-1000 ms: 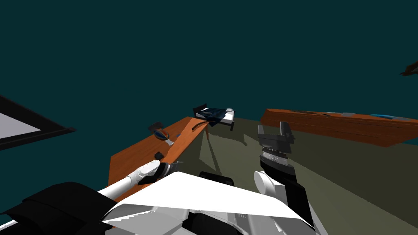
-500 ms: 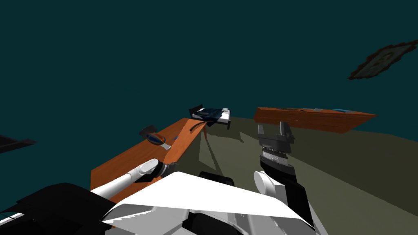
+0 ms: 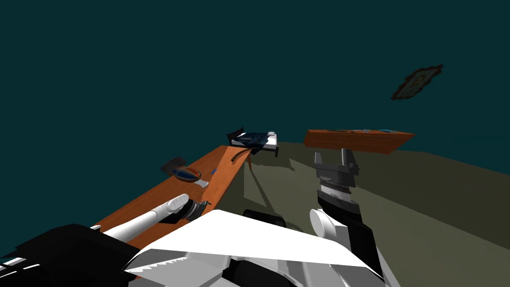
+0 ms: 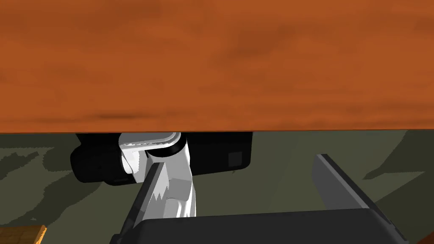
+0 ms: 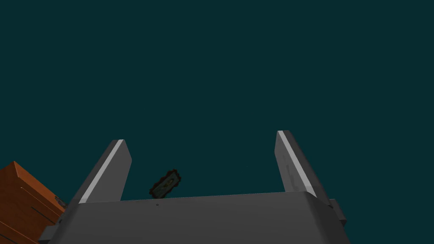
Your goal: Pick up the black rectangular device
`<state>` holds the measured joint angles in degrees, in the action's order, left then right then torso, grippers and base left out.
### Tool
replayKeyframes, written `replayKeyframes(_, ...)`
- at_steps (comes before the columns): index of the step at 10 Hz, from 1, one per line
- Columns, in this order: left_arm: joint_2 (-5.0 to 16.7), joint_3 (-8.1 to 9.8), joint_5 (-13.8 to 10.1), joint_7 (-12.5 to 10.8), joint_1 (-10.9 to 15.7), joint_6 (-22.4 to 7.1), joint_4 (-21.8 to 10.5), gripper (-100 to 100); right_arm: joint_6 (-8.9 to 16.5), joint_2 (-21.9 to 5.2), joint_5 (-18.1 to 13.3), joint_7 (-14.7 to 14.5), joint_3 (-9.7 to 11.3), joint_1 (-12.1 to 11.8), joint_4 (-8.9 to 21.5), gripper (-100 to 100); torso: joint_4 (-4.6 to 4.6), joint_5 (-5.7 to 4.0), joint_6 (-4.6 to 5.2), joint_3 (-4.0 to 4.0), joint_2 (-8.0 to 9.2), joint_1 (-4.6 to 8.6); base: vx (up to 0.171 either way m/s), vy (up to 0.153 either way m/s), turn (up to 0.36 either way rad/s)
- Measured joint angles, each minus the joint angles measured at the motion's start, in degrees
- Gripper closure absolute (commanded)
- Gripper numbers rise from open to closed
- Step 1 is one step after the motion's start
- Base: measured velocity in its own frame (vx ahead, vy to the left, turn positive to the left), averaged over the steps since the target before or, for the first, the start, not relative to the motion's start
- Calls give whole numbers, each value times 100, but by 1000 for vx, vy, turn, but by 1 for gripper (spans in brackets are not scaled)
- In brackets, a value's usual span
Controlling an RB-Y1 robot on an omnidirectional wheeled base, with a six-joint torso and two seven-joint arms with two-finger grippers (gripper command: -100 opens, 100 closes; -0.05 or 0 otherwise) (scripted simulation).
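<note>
Left gripper (image 4: 240, 162) hangs at the orange table's (image 3: 159, 194) near edge, fingers spread with nothing between them. A dark rectangular thing (image 3: 173, 163), perhaps the device, lies on the table just behind a bowl (image 3: 187, 173), well apart from that gripper. Right gripper (image 3: 332, 153) is raised over the floor, fingers apart.

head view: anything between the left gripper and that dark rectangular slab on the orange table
Yes: the bowl lies just in front of the dark rectangular slab, roughly on the line from the open left gripper.

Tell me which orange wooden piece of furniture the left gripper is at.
The long near table, left gripper at its edge; the other piece stands far across the floor.
</note>
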<state>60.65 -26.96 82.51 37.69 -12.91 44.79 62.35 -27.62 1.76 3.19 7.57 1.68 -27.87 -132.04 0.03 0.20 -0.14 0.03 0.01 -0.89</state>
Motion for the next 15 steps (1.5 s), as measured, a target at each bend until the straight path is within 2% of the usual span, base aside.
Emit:
replayKeyframes(1, 21, 11, 116, 129, 60, 74, -245, -100, 0, 0, 0, 0, 0, 0, 0, 0, 0, 3, 1, -1, -2, -18, -55, 257, -213)
replayKeyframes(3, 141, -18, 444, 165, 148, 151, -458, -100, 0, -1, 0, 0, -1, -1, 0, 0, -1, 10, -1, -3, -6, -48, -20, 284, -152)
replayKeyframes(4, 301, 8, 549, 135, 117, 199, -426, -100, 0, -1, 0, 0, -1, -1, 0, 0, -3, 10, -2, -8, -14, -44, 3, 176, -28)
replayKeyframes(6, 297, 15, 639, 242, 228, 253, -680, -100, 0, 0, 0, 0, 0, -1, 0, 0, -6, 0, -2, -15, -26, 12, 4, 84, -22)
replayKeyframes(7, 300, 15, 646, 253, 234, 258, -695, 0, 0, 1, 0, 0, 0, -2, 0, 0, -6, -5, -3, -15, -25, 39, 0, 12, 0)
replayKeyframes(8, 300, 15, 645, 252, 233, 257, -693, -100, 0, 1, 0, 0, 1, -2, 0, 0, -6, -10, -3, -14, -25, 56, 86, 28, 218)
replayKeyframes(9, 330, 22, 667, 269, 93, 185, -543, -100, -1, 1, 0, 0, 0, -3, 0, 0, -10, -11, -10, -26, -46, 56, 160, 20, 204)
replayKeyframes(10, 268, 13, 691, 376, 34, 96, -554, -100, -1, 1, 0, 0, 0, -4, -1, 0, -16, -9, -6, -41, -72, 59, 154, 6, 136)
replayKeyframes(15, 261, 17, 811, 657, -552, -349, -62, -100, -1, 1, 0, 0, 0, -4, -1, 0, -20, -10, -9, -48, -83, 57, 153, 3, 171)
